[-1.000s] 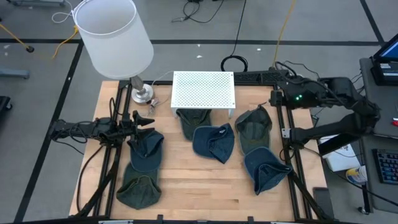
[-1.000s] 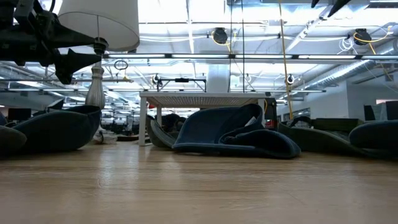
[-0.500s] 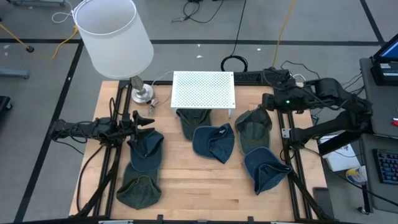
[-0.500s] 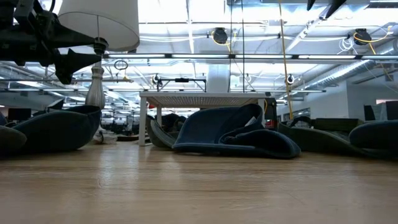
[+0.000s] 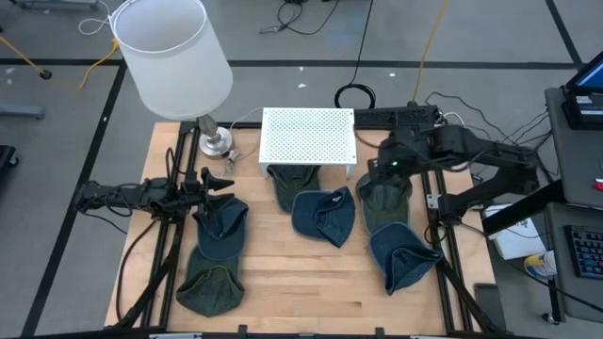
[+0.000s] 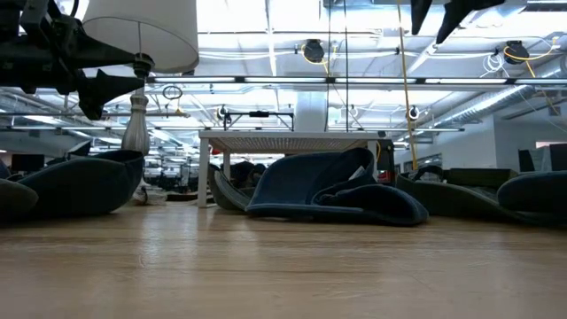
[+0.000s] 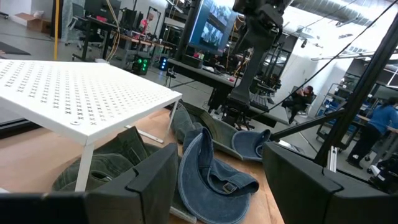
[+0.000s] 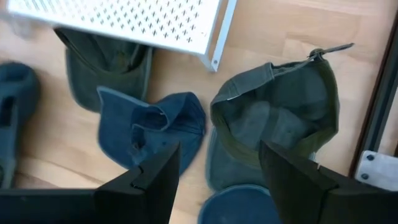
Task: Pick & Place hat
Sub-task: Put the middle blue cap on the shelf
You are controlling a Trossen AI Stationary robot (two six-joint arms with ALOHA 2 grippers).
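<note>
Several caps lie on the wooden table: a blue one (image 5: 221, 226) and a green one (image 5: 209, 285) at the left, a green one (image 5: 287, 184) partly under the white perforated stand (image 5: 308, 135), a blue one (image 5: 323, 215) in the middle, and a green one (image 5: 384, 198) and a blue one (image 5: 400, 259) at the right. My right gripper (image 8: 217, 168) is open, high above the right green cap (image 8: 280, 121), and touches nothing. My left gripper (image 5: 221, 182) is open and empty at the left, just beyond the left blue cap.
A table lamp with a big white shade (image 5: 172, 52) stands at the far left corner. The white stand occupies the far middle. Black frame rails (image 5: 435, 226) run along both side edges. Bare wood lies along the near edge (image 5: 311, 292).
My right gripper has swung from near the right frame rail toward the left and now hangs over the right green cap, staying open. The caps have not moved.
</note>
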